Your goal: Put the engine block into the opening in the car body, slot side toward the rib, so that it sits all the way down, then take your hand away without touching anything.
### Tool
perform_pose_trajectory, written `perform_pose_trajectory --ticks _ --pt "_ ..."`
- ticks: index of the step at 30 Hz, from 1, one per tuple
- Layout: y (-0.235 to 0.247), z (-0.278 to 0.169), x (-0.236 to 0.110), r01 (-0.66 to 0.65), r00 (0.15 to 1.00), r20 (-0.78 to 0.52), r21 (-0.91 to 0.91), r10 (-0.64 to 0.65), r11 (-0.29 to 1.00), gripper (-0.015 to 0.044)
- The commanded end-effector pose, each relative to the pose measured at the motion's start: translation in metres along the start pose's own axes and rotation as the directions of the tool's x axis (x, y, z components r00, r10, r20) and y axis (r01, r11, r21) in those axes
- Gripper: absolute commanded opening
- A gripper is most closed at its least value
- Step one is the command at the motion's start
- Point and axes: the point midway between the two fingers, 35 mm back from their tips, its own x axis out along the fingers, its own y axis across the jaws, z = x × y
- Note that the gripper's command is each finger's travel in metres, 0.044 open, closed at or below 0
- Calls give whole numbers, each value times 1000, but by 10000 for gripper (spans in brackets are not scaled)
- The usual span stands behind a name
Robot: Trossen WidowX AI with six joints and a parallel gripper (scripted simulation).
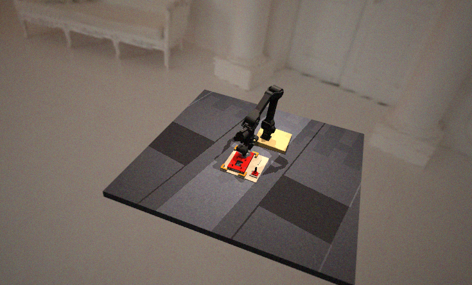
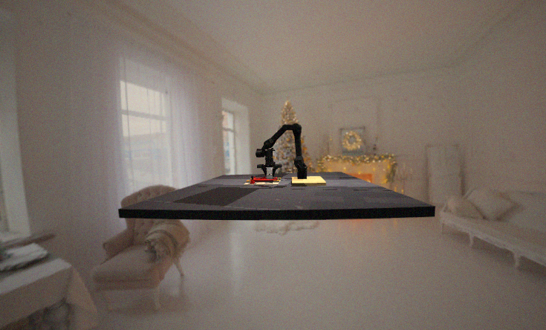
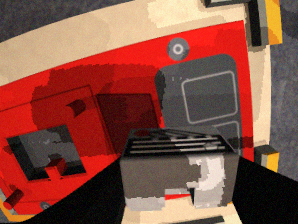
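Observation:
The red car body (image 1: 234, 167) (image 3: 125, 62) lies flat on a pale board. Its square opening (image 1: 238, 163) (image 3: 37, 150) shows at the left in the wrist view, with a small red rib (image 3: 55, 169) at its lower edge. The grey engine block (image 3: 150, 175) (image 2: 270, 172) stands upright at the other end of the body, ridged top up, with a notch low on the side facing the camera. My gripper (image 3: 174, 160) (image 1: 243, 151) is shut on the block, one black finger against each side. Whether the block touches the surface below is hidden.
The pale board (image 1: 262, 162) (image 3: 90, 37) has orange corner brackets (image 1: 242, 174) (image 3: 272, 20) around the body. A small red piece with a black post (image 1: 255, 171) stands on the board beside the body. A yellow slab (image 1: 282, 143) (image 2: 316, 180) lies under the arm's base.

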Motion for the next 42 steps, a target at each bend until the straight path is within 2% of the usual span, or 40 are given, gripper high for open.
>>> perform_pose_trajectory --ticks 1,2,8,9,42 --pt "0 1 1 0 1000 5 4 0 1000 170" --pt "0 1 1 0 1000 5 4 0 1000 164" --pt "2 0 -10 0 1000 5 4 0 1000 6" --pt "3 0 -13 0 1000 5 4 0 1000 0" --pt "-2 -5 -116 0 1000 5 4 0 1000 0"
